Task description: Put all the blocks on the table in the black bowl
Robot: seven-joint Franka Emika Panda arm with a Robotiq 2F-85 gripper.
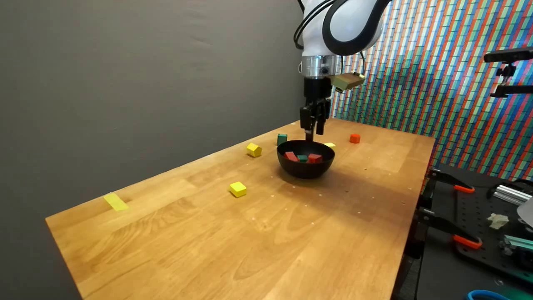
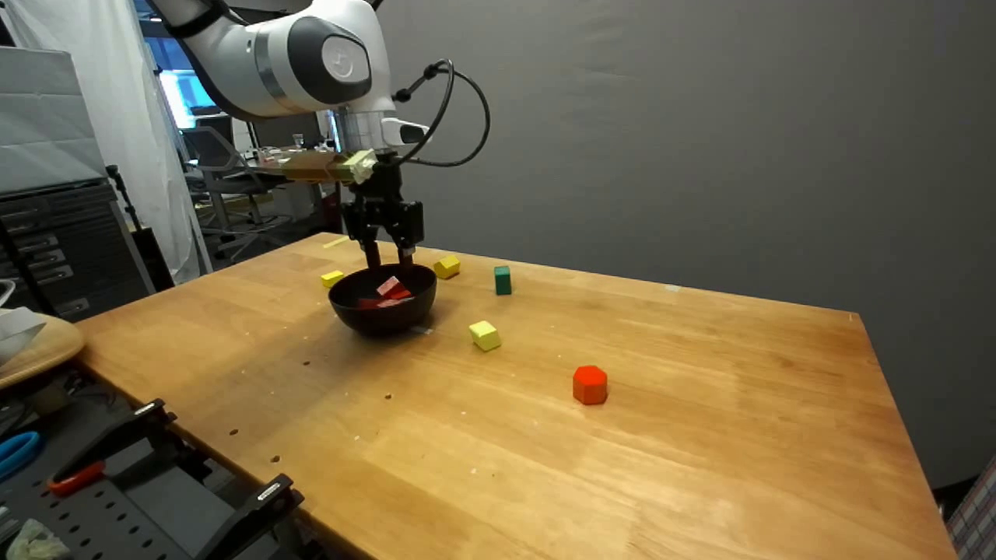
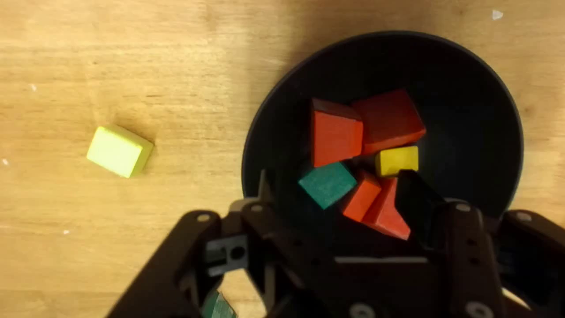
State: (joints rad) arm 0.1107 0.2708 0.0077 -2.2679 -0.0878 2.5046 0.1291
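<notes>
In an exterior view, red blocks (image 1: 315,158) sit in the black bowl (image 1: 306,170) on the worktop (image 1: 258,250). In an exterior view, the end effector (image 2: 389,258) hangs over the bowl, spread apart. In the wrist view, a yellow block (image 3: 115,152) lies near the bowl.

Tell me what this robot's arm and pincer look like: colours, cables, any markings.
The arm is white and rounded, with a dark grey cap bearing a lighter round emblem and a silvery collar further down. Black cables loop beside it. A boxy brownish-gold unit sits above the black, two-fingered pincer.
</notes>
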